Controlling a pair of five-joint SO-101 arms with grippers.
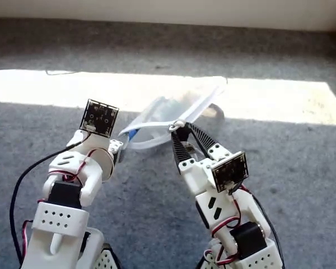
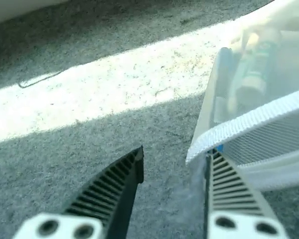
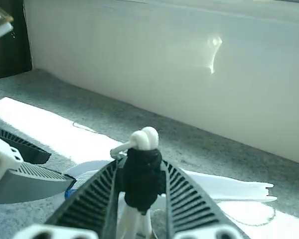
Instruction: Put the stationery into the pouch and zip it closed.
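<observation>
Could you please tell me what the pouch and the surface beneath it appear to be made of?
The pouch looks like translucent white mesh fabric: a fine grid shows, its webbing band looks woven, and the contents show through. The surface appears to be grey short-pile carpet, matte and fibrous.

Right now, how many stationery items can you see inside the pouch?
2: a green-labelled tube and a long item with blue ends lying inside the pouch. Others may be hidden by the pouch's walls or the glare.
</observation>
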